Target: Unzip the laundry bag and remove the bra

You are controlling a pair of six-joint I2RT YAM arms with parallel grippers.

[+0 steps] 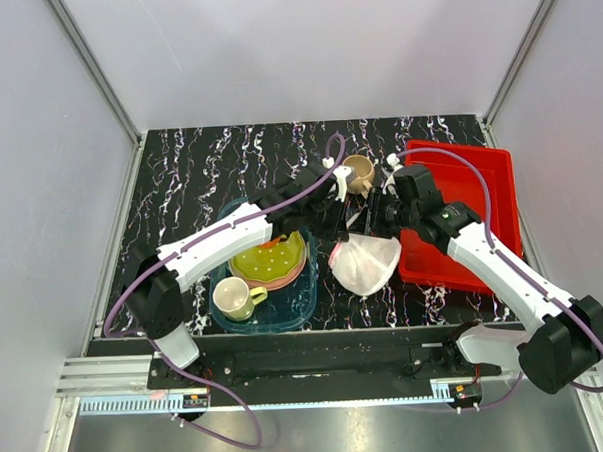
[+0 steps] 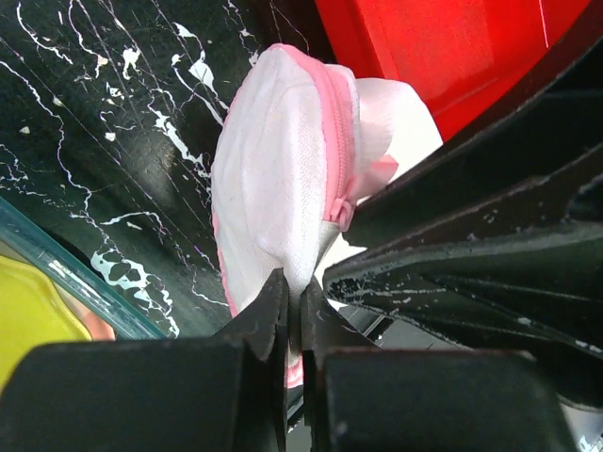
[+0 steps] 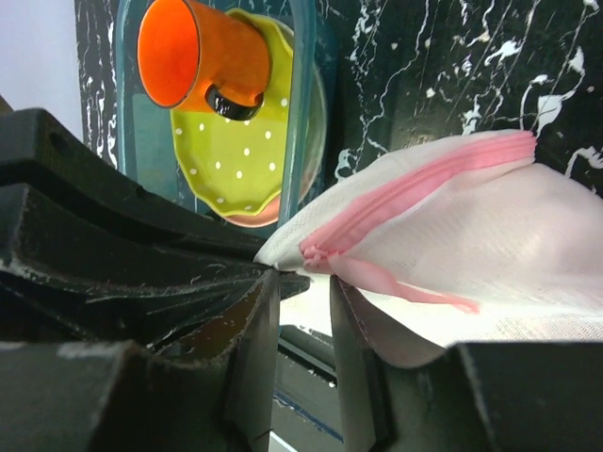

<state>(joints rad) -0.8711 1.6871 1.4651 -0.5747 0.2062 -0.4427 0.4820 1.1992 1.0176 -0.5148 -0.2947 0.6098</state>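
Observation:
The laundry bag (image 1: 365, 264), a white mesh pouch with pink zip edging, hangs between my two grippers over the dark table. My left gripper (image 1: 344, 224) is shut on a fold of the bag's mesh; in the left wrist view (image 2: 294, 303) the jaws pinch the white mesh (image 2: 268, 179). My right gripper (image 3: 303, 292) is narrowly open, its fingertips just under the pink zip slider (image 3: 317, 254), with nothing between them. The pink zip (image 3: 424, 179) looks closed. The bra is hidden inside the bag.
A red tray (image 1: 480, 178) sits to the right of the bag. A teal tray (image 1: 295, 311) to the left holds a yellow-green plate (image 1: 268, 257) and a cup (image 1: 235, 299). A tan mug (image 1: 358, 172) stands behind the grippers.

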